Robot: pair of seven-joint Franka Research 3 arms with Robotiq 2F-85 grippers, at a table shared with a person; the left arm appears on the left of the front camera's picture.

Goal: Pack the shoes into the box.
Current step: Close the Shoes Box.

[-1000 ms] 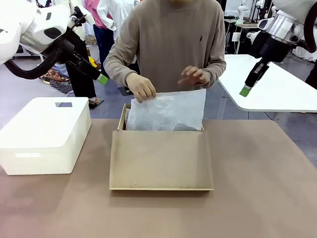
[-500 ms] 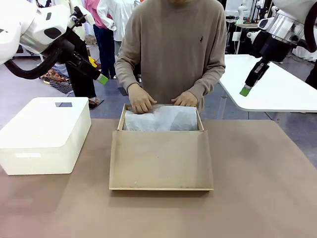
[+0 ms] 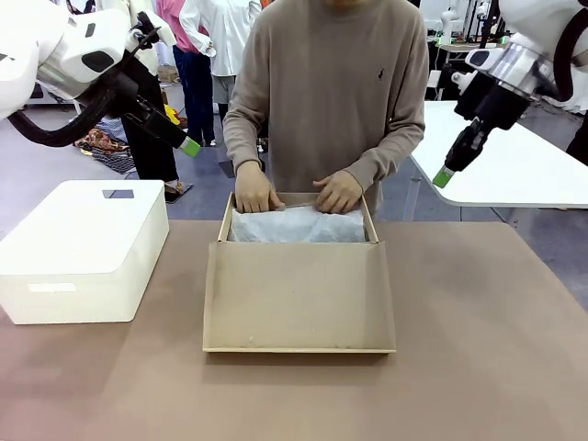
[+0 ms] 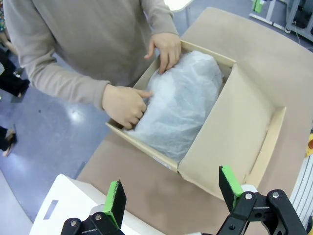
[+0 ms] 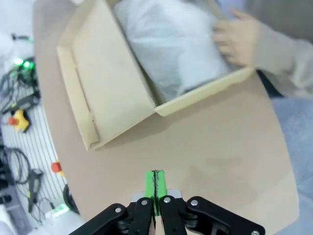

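Note:
The tan box [image 3: 299, 294] sits mid-table with its flap lid lying open toward me; it also shows as the box [image 4: 234, 132] and the box [image 5: 112, 93]. White tissue paper [image 3: 296, 224] covers its inside, so the shoes are hidden. The person's hands [image 3: 254, 193] press the tissue down at the far rim. My left gripper [image 4: 171, 193] hangs open high above the table's left side, seen as the left gripper [image 3: 188, 145]. My right gripper [image 5: 155, 185] is shut with nothing in it, raised at the right as the right gripper [image 3: 443, 176].
A white plastic bin [image 3: 83, 248] with a slot handle stands at the table's left. A white side table [image 3: 514, 161] is behind on the right. People stand in the background.
The person has folded the raised tissue down into the box and now presses it flat. My right gripper has shifted slightly left and down. The left arm has not moved.

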